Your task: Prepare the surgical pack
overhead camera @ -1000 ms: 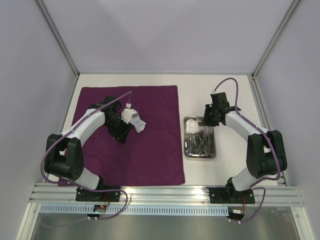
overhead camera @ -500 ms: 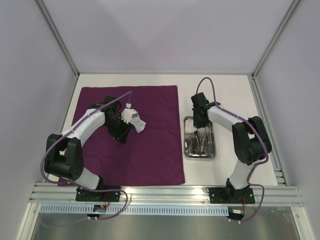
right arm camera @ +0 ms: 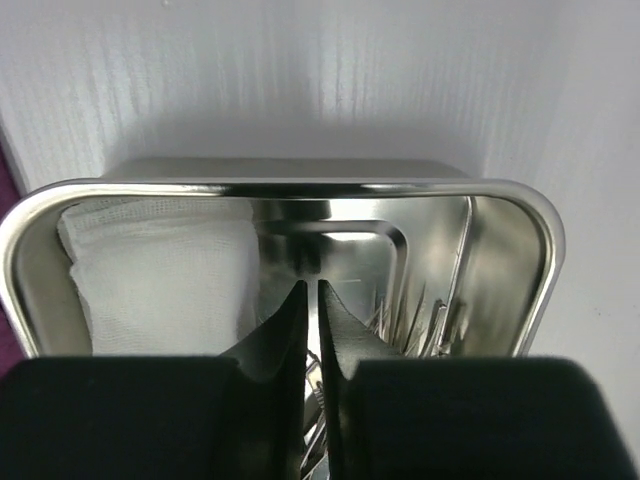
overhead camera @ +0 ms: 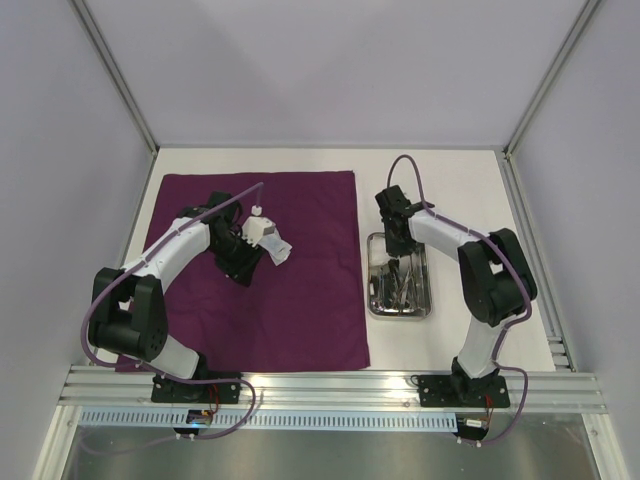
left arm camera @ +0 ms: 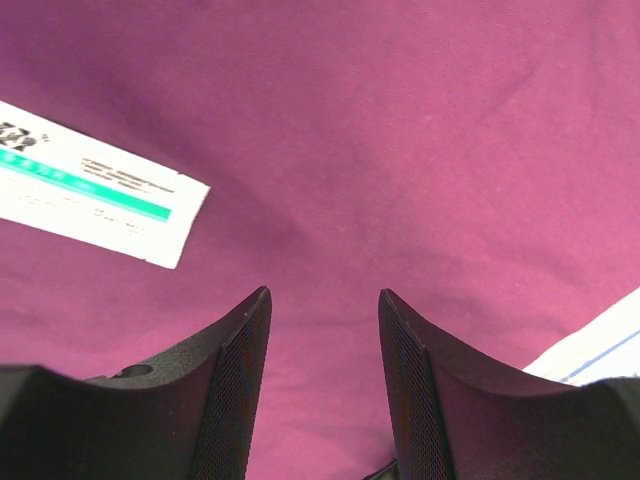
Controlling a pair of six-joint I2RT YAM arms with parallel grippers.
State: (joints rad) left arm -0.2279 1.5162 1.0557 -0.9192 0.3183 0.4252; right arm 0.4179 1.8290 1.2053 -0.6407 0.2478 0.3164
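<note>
While the tray [overhead camera: 400, 314] serves as datum, list the stock, says the clerk.

Checker: Item 1, gauze [right arm camera: 160, 275]: inside tray, on its side toward the cloth. Item 2, instruments [right arm camera: 430, 310]: inside tray, on the other side; types unclear. Item 3, cloth [overhead camera: 300, 310]: spread flat, just left of tray. Item 4, packets [overhead camera: 275, 248]: on cloth, well left of tray.

Clerk: Grippers?

Checker: Right gripper [right arm camera: 310, 290]: low inside tray, beside gauze; fingers nearly together, only a slit between. Whether a thin tool is pinched, cannot tell. Left gripper [left arm camera: 322, 300]: over cloth near packets, fingers apart, nothing between.

Clerk: Step in hand?

Checker: By judgement, moving tray contents onto cloth, with the instruments as the likely pick. Next move calls for a sure pinch on one tool, a straight lift over the tray rim, then carriage left to bare cloth, away from packets.
</note>
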